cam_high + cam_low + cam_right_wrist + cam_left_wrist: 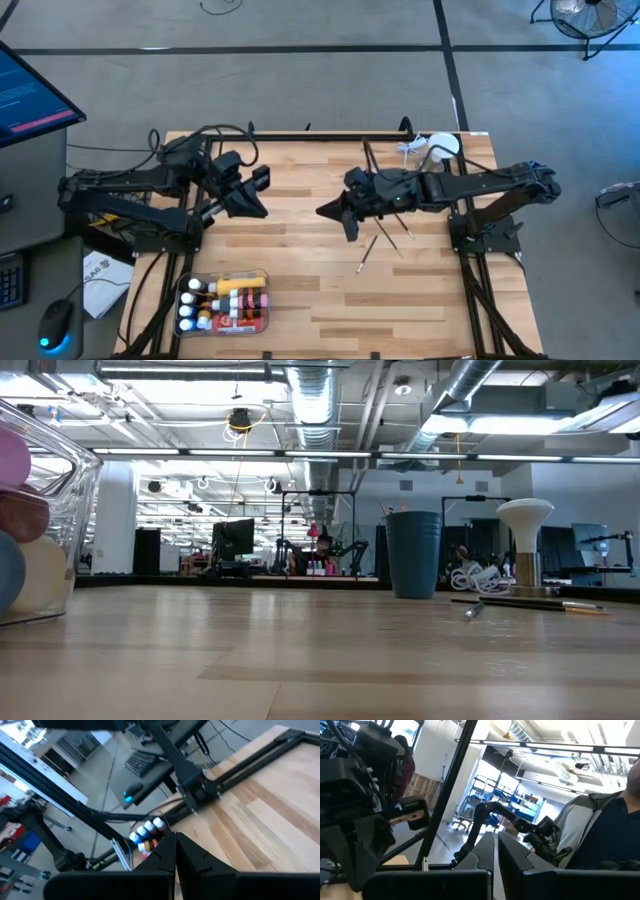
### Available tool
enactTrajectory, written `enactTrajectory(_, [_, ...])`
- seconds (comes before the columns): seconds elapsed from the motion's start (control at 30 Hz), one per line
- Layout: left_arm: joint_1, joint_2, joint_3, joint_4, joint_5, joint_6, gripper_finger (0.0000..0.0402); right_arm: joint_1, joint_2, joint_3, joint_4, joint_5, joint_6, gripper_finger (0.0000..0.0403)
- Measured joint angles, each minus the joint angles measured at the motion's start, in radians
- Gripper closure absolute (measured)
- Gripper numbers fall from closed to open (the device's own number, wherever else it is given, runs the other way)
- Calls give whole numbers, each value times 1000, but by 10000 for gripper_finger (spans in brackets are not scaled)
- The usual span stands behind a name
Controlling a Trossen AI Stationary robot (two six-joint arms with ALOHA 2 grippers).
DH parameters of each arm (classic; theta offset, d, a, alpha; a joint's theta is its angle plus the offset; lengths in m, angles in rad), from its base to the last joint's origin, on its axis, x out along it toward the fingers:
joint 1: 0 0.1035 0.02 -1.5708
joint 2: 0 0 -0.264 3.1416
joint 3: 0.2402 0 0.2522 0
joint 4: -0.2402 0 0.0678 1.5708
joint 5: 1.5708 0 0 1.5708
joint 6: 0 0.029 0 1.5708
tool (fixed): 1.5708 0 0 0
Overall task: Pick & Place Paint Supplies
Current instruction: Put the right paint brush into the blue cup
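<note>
I see the paint tubes and bottles (225, 300) packed in a clear tray (262, 322) at the near left of the wooden surface (310, 290). Three thin brushes (385, 240) lie apart on the boards right of the tray, toward the far side, under my right gripper (322, 212), whose fingers are pressed together and empty. My left gripper (262, 192) hangs beyond the tray, fingers (485, 857) likewise closed on nothing. A blue cup (414, 553) stands past the brushes.
</note>
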Motion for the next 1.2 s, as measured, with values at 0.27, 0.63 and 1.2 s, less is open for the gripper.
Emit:
enactTrajectory(0.27, [0,2,0,2,-1,0,401,-6,-1,1,3,-5,0,403])
enactTrajectory(0.63, [5,3,-44,-2,-7,-2,401,11,0,1,-511,56,95,403])
enactTrajectory(1.2, [4,3,-388,-5,-263,-130,401,149,-77,-147,-882,71,351,403])
